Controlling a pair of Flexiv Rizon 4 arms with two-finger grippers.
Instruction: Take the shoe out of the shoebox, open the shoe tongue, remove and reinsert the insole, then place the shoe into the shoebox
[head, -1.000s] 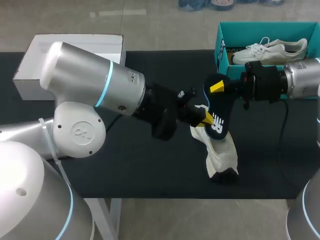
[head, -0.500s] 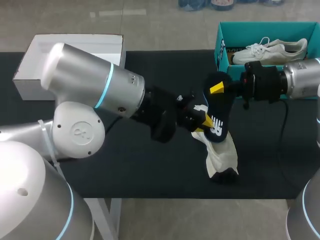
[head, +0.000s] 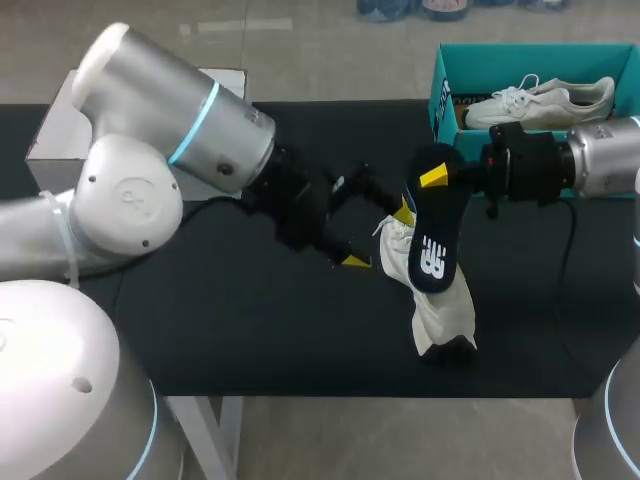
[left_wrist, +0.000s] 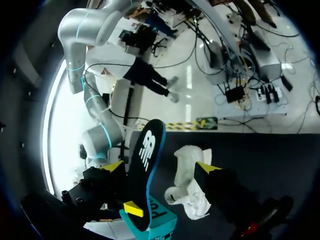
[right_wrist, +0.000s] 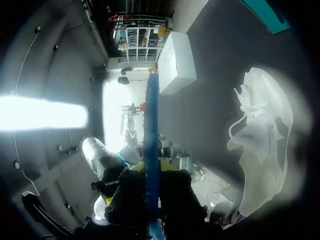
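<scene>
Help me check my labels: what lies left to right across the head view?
white box → left gripper → insole → teal shoebox

The left arm (head: 150, 130) has smooth, rounded silver-grey housings, a glowing cyan ring (head: 195, 115) at one joint and a black wrist. The left gripper (head: 379, 238) is black with yellow tips. The right arm (head: 600, 155) is silver with a thin black cable (head: 570, 240).
</scene>
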